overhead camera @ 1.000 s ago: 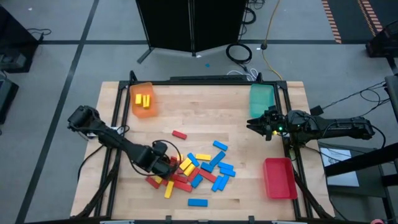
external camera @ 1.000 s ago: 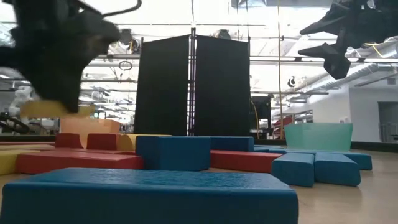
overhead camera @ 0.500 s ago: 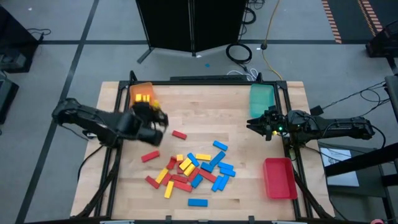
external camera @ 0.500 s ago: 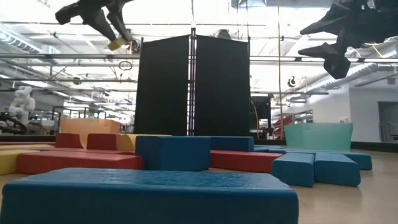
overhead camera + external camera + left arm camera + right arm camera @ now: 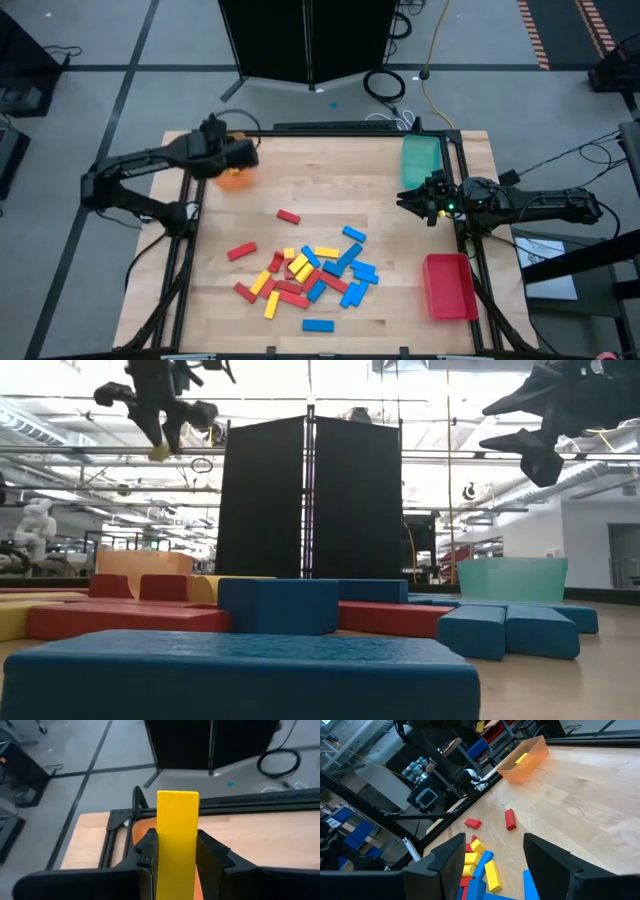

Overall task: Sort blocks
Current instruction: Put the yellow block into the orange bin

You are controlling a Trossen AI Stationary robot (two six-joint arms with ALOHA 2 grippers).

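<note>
My left gripper (image 5: pixel 238 157) hangs high over the orange tray (image 5: pixel 232 181) at the table's far left corner, shut on a yellow block (image 5: pixel 177 827). The low view shows this gripper (image 5: pixel 160 415) well above the table, the block's end (image 5: pixel 158 452) sticking out below it. The other red, yellow and blue blocks (image 5: pixel 305 280) lie flat in a loose pile on the near middle of the table. My right gripper (image 5: pixel 408 200) waits open in the air near the right edge, beside the teal tray (image 5: pixel 421 160). My left gripper pinches the yellow block between its two fingers (image 5: pixel 149 847), one on each long side (image 5: pixel 165 840). The fingers lie along the block, which sticks out past the fingertips (image 5: pixel 178 802). It is lifted clear, pointing downward above the orange tray.
A yellow block (image 5: pixel 521 757) lies in the orange tray (image 5: pixel 535 750). Single red blocks (image 5: pixel 289 216) (image 5: pixel 240 252) lie apart from the pile. A red tray (image 5: pixel 448 285) sits at the near right. Bare wood stretches across the table's far half between the orange and teal trays.
My left gripper rose from the left side of the pile with the yellow block shut in it. It swung up and toward the table's far left corner, ending over the orange tray. The right arm kept still.
</note>
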